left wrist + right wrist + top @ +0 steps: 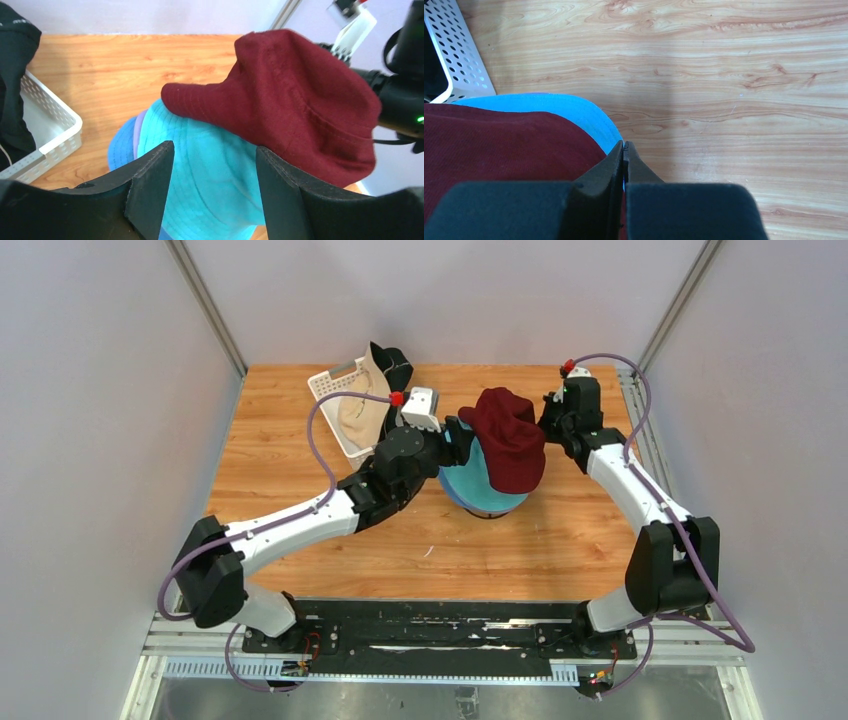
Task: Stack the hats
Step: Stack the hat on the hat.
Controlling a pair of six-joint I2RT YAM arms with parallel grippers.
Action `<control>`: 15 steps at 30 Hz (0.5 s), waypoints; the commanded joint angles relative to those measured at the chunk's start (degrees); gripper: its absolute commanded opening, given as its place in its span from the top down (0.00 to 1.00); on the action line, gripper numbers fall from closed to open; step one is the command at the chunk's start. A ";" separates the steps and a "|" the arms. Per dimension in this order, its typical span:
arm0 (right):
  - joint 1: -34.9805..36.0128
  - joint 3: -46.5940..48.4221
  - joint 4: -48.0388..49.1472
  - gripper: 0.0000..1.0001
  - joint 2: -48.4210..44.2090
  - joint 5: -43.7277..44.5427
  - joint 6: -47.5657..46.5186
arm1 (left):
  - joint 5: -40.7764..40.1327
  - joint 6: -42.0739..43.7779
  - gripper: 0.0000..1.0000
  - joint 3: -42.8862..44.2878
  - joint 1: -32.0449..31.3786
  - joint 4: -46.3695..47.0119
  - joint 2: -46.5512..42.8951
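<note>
Two jaw sets: left gripper [215,152] jaws stand wide and empty at 9 o'clock of the teal hat [478,495]. Right gripper [624,146] jaws, closed, appear to pinch the dark red hat [510,440] at its 2 o'clock edge. The fabric looks light and limp, draped over the teal hat at the centre of the surface [270,450]; grip it by the brim.

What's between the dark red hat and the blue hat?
The teal hat, with a sliver of lavender hat beneath it, clearest in the left wrist view.

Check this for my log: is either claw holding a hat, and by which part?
The right claw, shut, seems to pinch the dark red hat by its edge. The left claw stands open at the teal hat, holding nothing.
</note>
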 commanded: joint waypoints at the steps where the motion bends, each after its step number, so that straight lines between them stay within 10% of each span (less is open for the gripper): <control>1: 2.07 1.91 1.08 0.99 -0.11 0.28 -0.84 | -0.12 1.30 0.35 -0.60 -0.15 6.22 -3.15; 15: 2.68 1.90 0.36 0.99 -1.07 0.95 -1.57 | -4.00 2.57 0.35 0.70 -0.12 1.10 -4.00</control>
